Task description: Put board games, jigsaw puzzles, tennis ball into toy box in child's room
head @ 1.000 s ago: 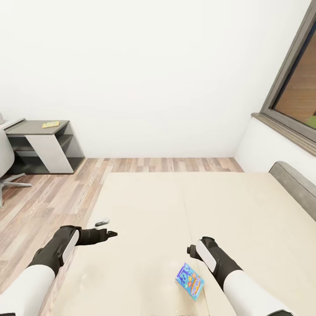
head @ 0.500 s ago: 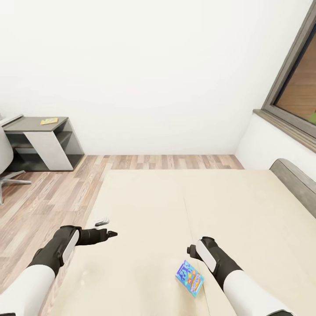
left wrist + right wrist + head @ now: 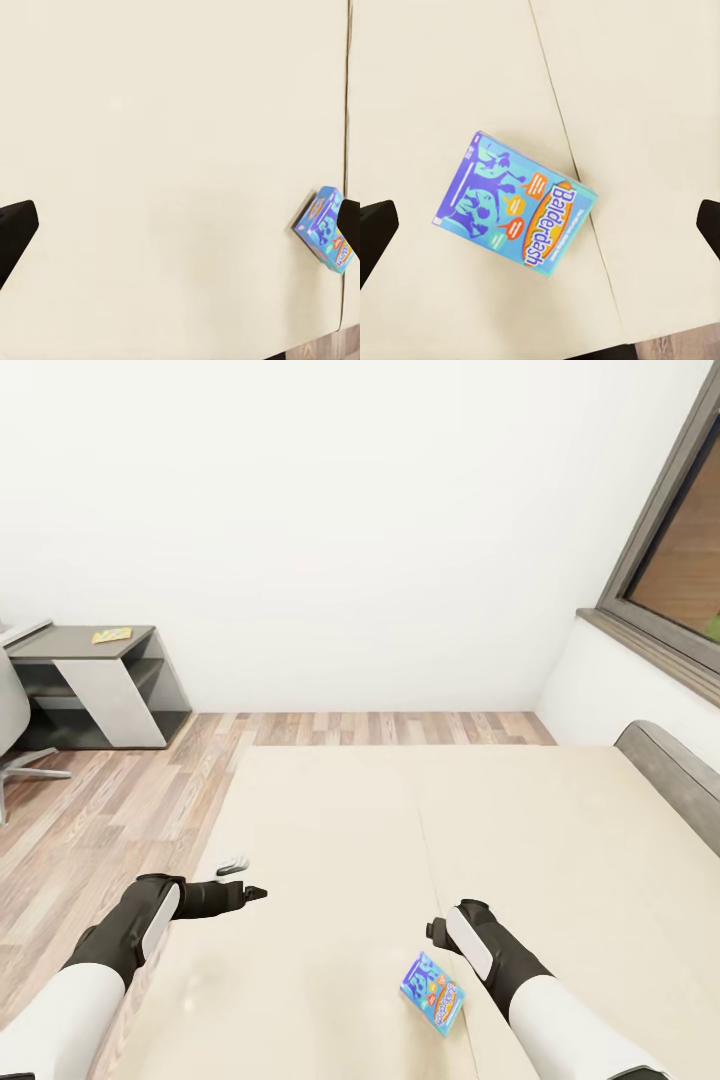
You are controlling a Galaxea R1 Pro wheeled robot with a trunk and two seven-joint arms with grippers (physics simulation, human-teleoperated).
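Compared with one second ago the whole head view has shifted a little, so the camera has moved, not the things; in the last half second almost nothing changes, and both arms hold the same pose over the bed (image 3: 520, 840). The blue board game (image 3: 432, 996) lies flat on the cream top, low in the frame and slightly right of centre, just beside the right gripper (image 3: 436, 932), which hangs above it without touching. In the right wrist view the box (image 3: 516, 207) sits between the two dark fingertips (image 3: 375, 225), which stand far apart, so this gripper is open and empty. The left gripper (image 3: 250, 890) is at lower left of the frame, near the edge of the bed, and its fingertips (image 3: 13, 229) are also spread wide with nothing between them. At the far left stands a grey side table (image 3: 90, 685) with a small yellow item (image 3: 110, 635) on it. I judge that the approach is finished and the next step is to lower the right gripper on the box and close it; the toy box is still to reach
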